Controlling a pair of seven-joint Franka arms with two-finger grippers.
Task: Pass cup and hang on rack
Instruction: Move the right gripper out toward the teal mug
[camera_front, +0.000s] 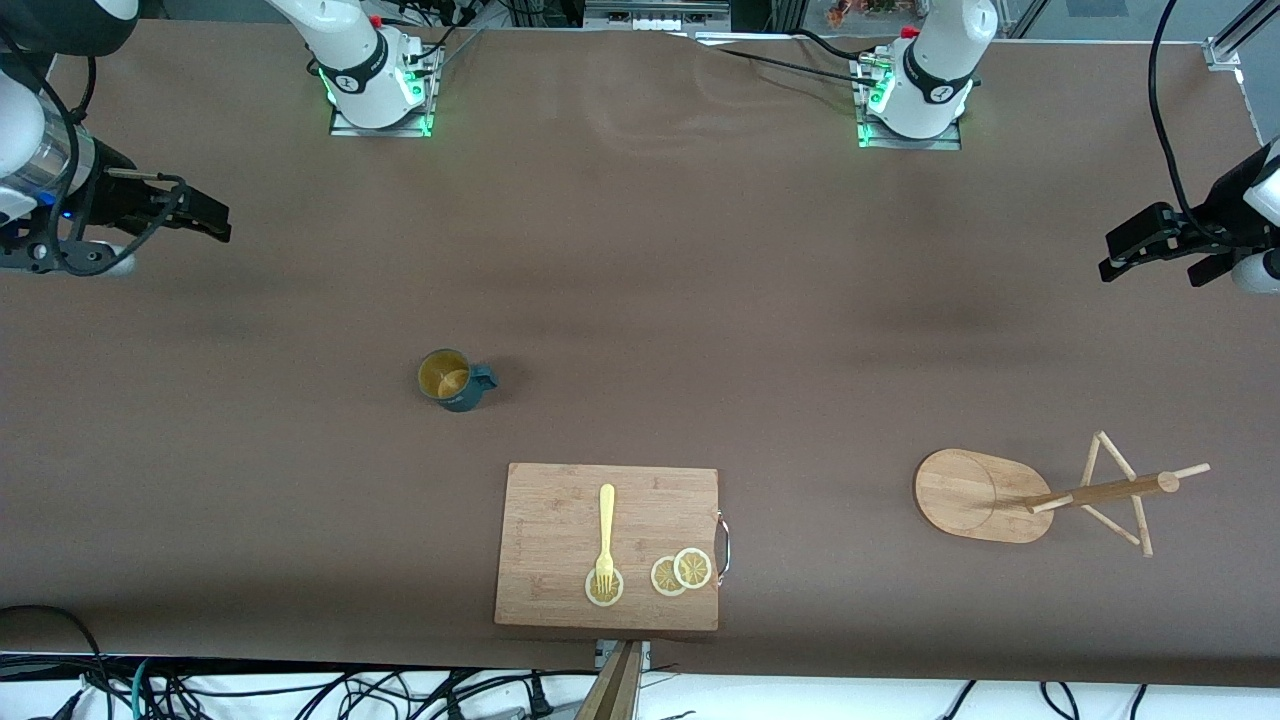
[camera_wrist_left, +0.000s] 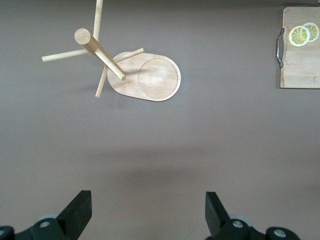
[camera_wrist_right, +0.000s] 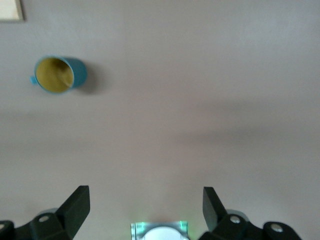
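We see the cup (camera_front: 456, 380) upright on the brown table (camera_front: 640, 250), toward the right arm's end, mouth up w/ its yellowish-tan inside showing and its small handle pointing toward the left arm's end. It's farther from the front camera than the cutting board (camera_front: 560, 520), and nothing touches it.

The rack (camera_front: 985, 495) sits toward the left arm's end, well apart from the cup — oval base flat on the table, central post rising from it, thin pegs sticking out near the top. No cup on any peg.

On the board we find a yellow fork (camera_front: 606, 535) w/ its tines on a lemon slice (camera_front: 604, 588), plus two more slices (camera_front: 681, 571) overlapping beside the board's metal handle (camera_front: 723, 545).

The right gripper (camera_front: 205, 218) hangs in the air over bare table at the right arm's end, jaws spread wide and holding nothing (its wrist view shows both fingers (camera_wrist_right: 75, 207) apart w/ the cup farther off). The left gripper (camera_front: 1130, 248) hangs over bare table at the left arm's end — jaws likewise spread, nothing between them, and its wrist view looks down on the rack.
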